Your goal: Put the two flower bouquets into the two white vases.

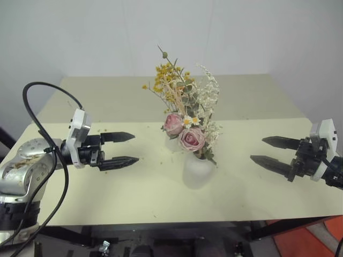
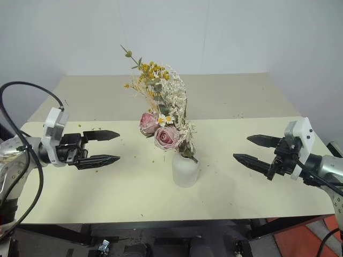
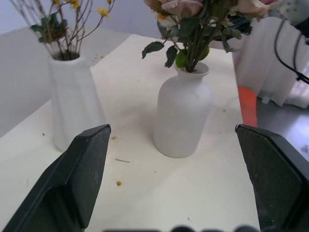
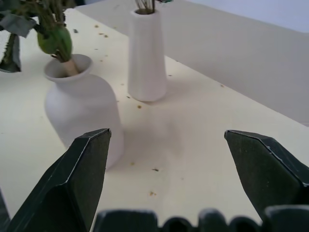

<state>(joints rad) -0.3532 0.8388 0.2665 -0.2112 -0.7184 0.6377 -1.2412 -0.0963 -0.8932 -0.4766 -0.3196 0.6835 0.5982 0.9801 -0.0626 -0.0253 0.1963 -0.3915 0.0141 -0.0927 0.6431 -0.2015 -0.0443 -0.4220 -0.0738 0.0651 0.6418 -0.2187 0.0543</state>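
Note:
Both bouquets stand in the vases at the table's middle. The pink rose bouquet (image 1: 185, 131) with white sprigs and green leaves sits in the squat rounded vase (image 1: 197, 171). Just behind it, the yellow bouquet (image 1: 166, 80) rises from the tall slim vase (image 3: 72, 101), whose body the blooms mostly hide in the head views. My left gripper (image 1: 135, 148) hovers to the left of the vases, open and empty, pointing at them. My right gripper (image 1: 257, 149) hovers to their right, open and empty, well apart from them.
The vases stand on a cream table (image 1: 107, 193) against a white wall. Small plant crumbs (image 4: 137, 105) lie scattered on the top around the vases. The near table edge runs below both arms, with an orange-red floor patch (image 1: 305, 241) at the lower right.

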